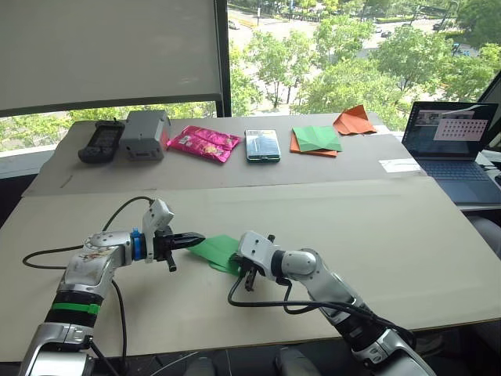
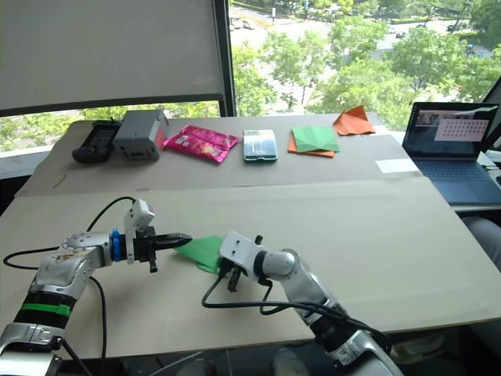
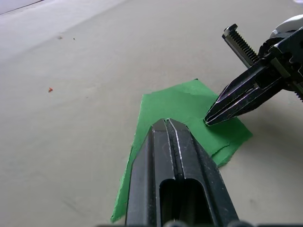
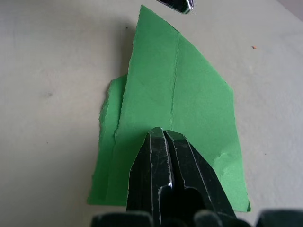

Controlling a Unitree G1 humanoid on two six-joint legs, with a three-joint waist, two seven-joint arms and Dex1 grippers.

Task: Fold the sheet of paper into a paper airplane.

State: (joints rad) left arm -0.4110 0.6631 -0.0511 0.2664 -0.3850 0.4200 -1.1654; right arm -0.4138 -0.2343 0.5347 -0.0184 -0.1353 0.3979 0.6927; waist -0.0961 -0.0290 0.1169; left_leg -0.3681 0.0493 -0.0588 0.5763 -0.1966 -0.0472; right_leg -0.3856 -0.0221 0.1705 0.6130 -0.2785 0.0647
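The sheet of paper (image 1: pixel 213 249) is bright green, partly folded with creases and a ragged edge, and lies flat on the table near the front, between my two grippers. My left gripper (image 1: pixel 200 237) is shut, and its tips reach over the paper's (image 3: pixel 175 101) left end. My right gripper (image 4: pixel 161 132) is shut too. Its closed tip rests on the paper (image 4: pixel 189 90) at the opposite end from the left gripper. In the left wrist view the right gripper (image 3: pixel 210 120) touches the sheet with its point. The two tips face each other, a short way apart.
Along the back of the table lie a black remote (image 1: pixel 102 142), a grey box (image 1: pixel 145 134), a pink packet (image 1: pixel 203 143), a small flat plastic box, a green-and-orange paper stack (image 1: pixel 316 140) and an orange pointed paper shape (image 1: pixel 355 121). A laptop (image 1: pixel 454 145) stands at the right.
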